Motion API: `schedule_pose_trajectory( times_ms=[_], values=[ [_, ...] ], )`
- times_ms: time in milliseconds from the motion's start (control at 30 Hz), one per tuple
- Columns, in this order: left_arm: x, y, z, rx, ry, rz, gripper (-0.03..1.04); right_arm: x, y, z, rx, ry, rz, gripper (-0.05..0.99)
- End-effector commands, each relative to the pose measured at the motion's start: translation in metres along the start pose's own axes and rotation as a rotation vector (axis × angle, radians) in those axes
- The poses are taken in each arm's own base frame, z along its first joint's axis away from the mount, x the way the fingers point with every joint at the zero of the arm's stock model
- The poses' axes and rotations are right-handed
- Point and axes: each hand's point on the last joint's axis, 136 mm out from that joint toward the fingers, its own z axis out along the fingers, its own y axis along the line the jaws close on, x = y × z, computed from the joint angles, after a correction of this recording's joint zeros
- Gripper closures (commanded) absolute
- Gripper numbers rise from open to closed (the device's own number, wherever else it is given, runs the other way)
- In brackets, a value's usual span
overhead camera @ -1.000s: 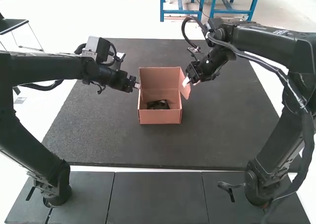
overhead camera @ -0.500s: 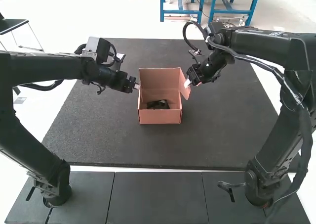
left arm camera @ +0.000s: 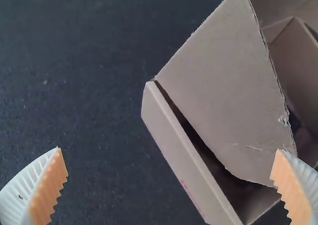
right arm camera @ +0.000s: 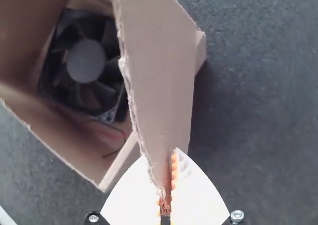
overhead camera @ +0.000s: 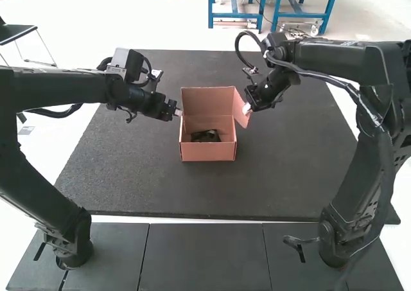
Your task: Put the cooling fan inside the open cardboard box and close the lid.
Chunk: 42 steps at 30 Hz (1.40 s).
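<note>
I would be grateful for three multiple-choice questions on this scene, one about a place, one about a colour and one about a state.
1. Where is the cooling fan? A. Beside the box. B. Inside the cardboard box. C. Under the box.
2. What colour are the left gripper's finger pads? A. Orange. B. Blue. C. Green.
3. What state is the right gripper in? A. Open above the box. B. Shut on a box flap. C. Shut on the fan.
Answers: 1 B, the right wrist view shows the fan on the box floor; 2 A, the left wrist view shows orange pads; 3 B, its fingers pinch the flap's edge.
</note>
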Motion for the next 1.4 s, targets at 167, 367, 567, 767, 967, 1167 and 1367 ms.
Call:
schedule_pose_trajectory(
  times_ms=[167, 367, 567, 767, 967, 1167, 1367],
  values=[
    [-0.017, -0.007, -0.005, 0.017, -0.039, 0.011, 0.04, -0.03, 0.013, -0.021, -0.072, -0.081, 0.012, 0.89],
    [-0.018, -0.007, -0.005, 0.017, -0.041, 0.012, 0.04, -0.026, 0.026, -0.021, -0.111, -0.058, 0.007, 0.89],
    [-0.018, -0.007, -0.005, 0.017, -0.044, 0.013, 0.04, -0.017, 0.038, -0.015, -0.163, -0.011, 0.03, 0.89],
    [-0.019, -0.007, -0.007, 0.018, -0.048, 0.014, 0.04, -0.016, 0.048, -0.007, -0.22, 0.009, 0.068, 0.89],
    [-0.019, -0.006, -0.01, 0.015, -0.052, 0.011, 0.04, -0.018, 0.053, 0.0, -0.245, 0.022, 0.09, 0.89],
    [-0.019, -0.007, -0.011, 0.016, -0.053, 0.013, 0.04, -0.018, 0.053, 0.001, -0.245, 0.024, 0.087, 0.89],
    [-0.022, -0.006, -0.014, 0.013, -0.061, 0.012, 0.04, 0.003, 0.053, 0.007, -0.245, 0.091, 0.081, 0.89]
  ],
)
